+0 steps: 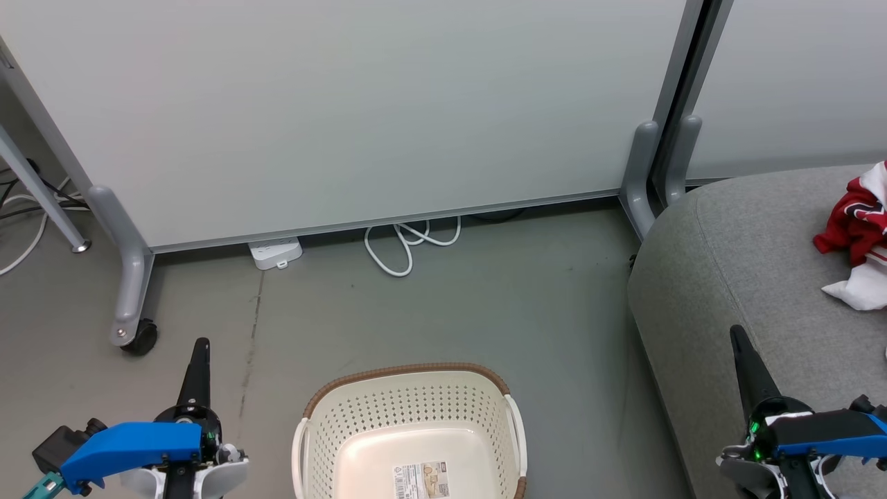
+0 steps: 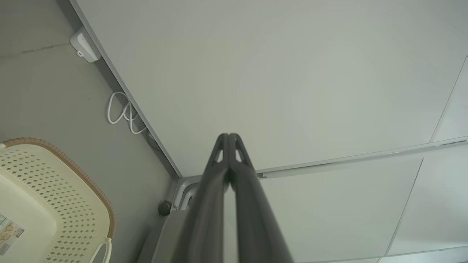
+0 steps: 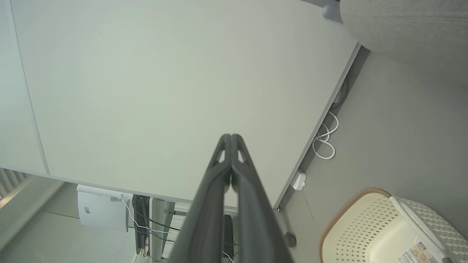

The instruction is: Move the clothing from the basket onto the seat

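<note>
The cream basket [image 1: 409, 409] with a brown rim stands on the floor at the bottom centre, with nothing in it but a label sticker on its bottom; it also shows as the basket [image 2: 55, 190] and the basket [image 3: 365, 226]. The red and white clothing [image 1: 856, 225] lies crumpled on the grey seat [image 1: 727, 263] at the right edge. My left gripper [image 1: 199, 346] is shut, held low to the left of the basket; its fingertips [image 2: 228, 137] touch. My right gripper [image 1: 736, 334] is shut over the seat's front part, with nothing in it; its fingertips [image 3: 231, 138] touch.
Pale grey partition panels [image 1: 346, 104] on castered feet [image 1: 135, 333] stand behind the basket. A white power strip [image 1: 275, 251] and a looped white cable [image 1: 409, 242] lie at the panel's foot. Bare floor [image 1: 540, 298] separates basket, panels and seat.
</note>
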`<state>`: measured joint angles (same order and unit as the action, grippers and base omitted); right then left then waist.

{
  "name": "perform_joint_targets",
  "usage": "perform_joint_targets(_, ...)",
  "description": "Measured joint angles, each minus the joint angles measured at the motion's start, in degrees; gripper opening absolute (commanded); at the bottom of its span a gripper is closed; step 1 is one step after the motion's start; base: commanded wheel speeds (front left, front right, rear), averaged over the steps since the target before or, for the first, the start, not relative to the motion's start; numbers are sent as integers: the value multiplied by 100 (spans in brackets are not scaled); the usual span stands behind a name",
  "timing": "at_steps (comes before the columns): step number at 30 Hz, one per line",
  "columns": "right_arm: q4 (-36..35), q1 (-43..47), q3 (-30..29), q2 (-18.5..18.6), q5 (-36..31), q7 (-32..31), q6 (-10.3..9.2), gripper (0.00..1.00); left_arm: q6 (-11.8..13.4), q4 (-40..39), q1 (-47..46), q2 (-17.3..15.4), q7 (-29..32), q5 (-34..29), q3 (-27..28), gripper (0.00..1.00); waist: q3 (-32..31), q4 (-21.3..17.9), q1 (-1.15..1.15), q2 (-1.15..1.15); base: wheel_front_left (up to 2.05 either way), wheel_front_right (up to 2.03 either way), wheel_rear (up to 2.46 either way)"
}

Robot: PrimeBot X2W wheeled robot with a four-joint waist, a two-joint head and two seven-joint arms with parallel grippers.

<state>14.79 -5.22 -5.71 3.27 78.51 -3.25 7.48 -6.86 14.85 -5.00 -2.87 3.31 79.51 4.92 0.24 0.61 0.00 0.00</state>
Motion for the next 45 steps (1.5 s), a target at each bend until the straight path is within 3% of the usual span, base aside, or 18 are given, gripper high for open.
perform_joint_targets(30,-64,-60,-81,-32,1360,-325,0,0,-36,-56,-97,0,319,1270,162,0,-9,-61,0,0,0,0,0)
perform_joint_targets(45,-66,-72,-85,-34,1381,-326,0,0,-52,-59,-98,0,322,1282,164,0,-8,-61,0,0,0,0,0)
